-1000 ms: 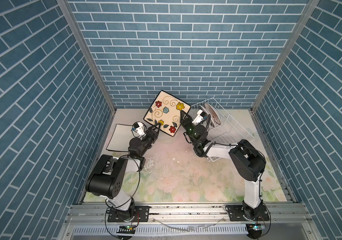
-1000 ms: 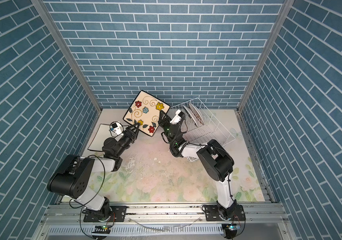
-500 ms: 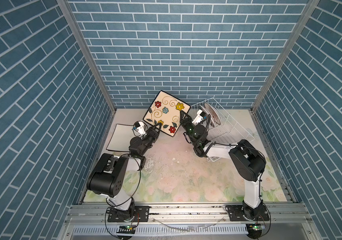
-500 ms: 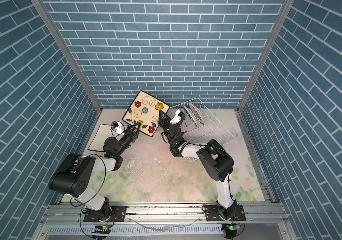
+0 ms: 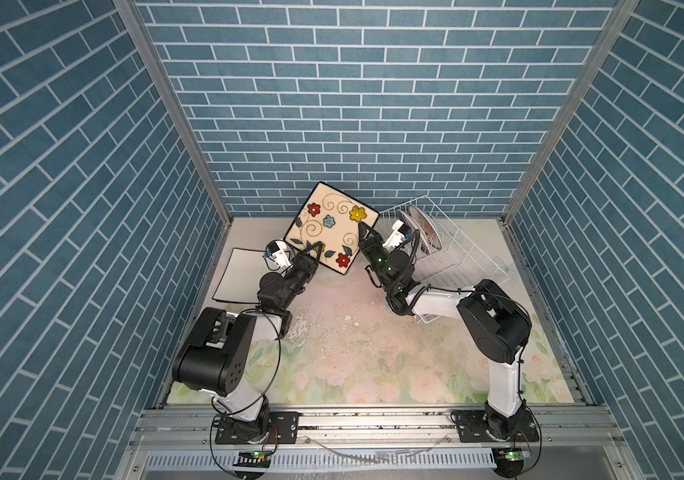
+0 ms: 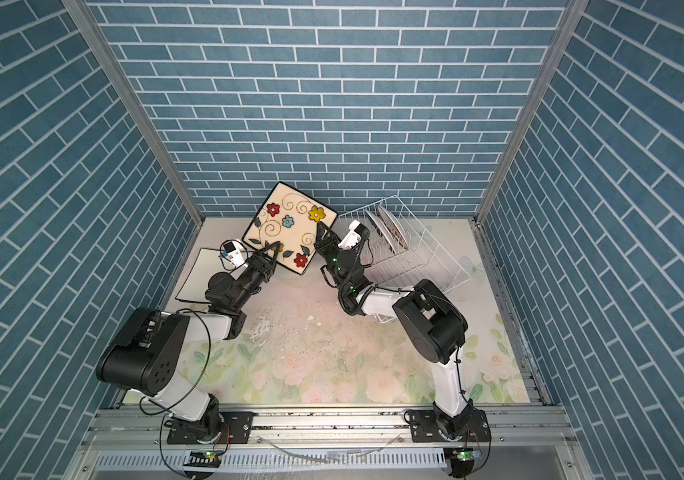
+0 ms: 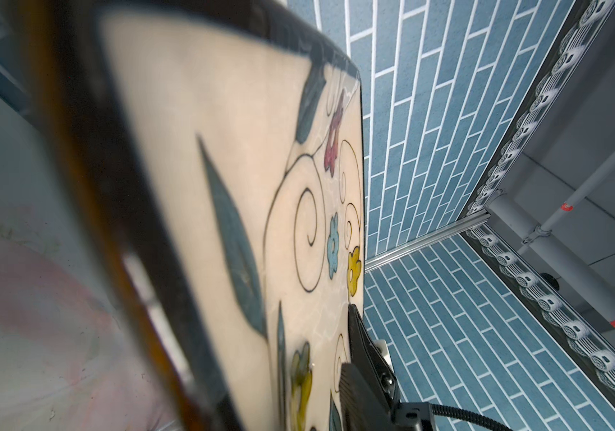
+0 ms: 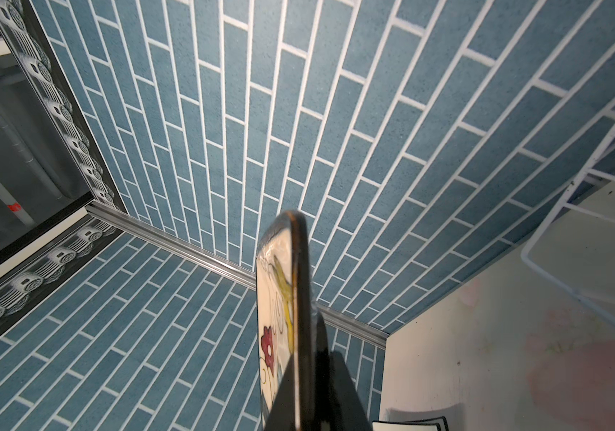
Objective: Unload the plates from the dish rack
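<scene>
Flowered square plate (image 5: 329, 228) is hanging tilted in the air just beside the dish rack (image 5: 452, 259). Right pincer (image 5: 361, 227) is clamping its rack-side edge; left pincer (image 5: 317, 248) is straddling the edge away from the rack, contact not discernible.

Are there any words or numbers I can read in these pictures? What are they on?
None can be read.
Flowered plate: only flowers and swirls, no letters.
White plate, dish rack: no writing.
Blue mark on the left wrist camera: too small to read.
</scene>
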